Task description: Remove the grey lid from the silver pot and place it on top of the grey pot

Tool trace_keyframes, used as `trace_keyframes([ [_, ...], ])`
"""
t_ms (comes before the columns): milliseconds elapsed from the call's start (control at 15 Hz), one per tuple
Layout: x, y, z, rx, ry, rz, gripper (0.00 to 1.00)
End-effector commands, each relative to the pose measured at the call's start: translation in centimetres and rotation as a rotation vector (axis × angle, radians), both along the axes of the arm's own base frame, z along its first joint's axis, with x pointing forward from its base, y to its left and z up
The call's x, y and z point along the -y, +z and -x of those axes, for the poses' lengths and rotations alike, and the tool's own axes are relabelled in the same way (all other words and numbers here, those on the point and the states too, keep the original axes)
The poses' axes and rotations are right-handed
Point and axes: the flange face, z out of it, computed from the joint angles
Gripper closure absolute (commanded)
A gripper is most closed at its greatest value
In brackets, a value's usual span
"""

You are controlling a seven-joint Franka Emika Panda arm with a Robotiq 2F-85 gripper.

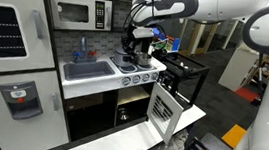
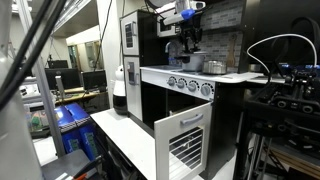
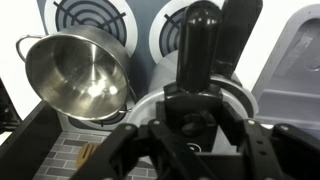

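Hand [image 3: 193, 115] clamped on grey lid [image 3: 240, 92] by its knob | silver pot [image 3: 75, 70] uncovered just beside | burners [image 3: 90, 15] behind | oven door [image 1: 163, 108] open

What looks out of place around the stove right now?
The oven door below the stove stands open and juts out in front of the kitchen, as both exterior views show. The silver pot sits uncovered, as the job expects. Nothing looks spilled.

A toy kitchen's sink [image 1: 88, 70] sits near the stove knobs [image 1: 139, 79] — microwave [image 1: 76, 14] above, white oven door [image 1: 164, 108] hanging open below.
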Motion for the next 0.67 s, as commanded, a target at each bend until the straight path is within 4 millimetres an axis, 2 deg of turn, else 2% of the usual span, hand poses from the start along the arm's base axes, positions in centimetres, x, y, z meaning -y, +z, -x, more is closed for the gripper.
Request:
trace_keyframes([
  [0, -0.46, 0.13, 0.51, 0.021, -0.007, -0.007, 0.7],
  [600, -0.18, -0.31, 0.64, 0.012, -0.018, -0.035, 0.7],
])
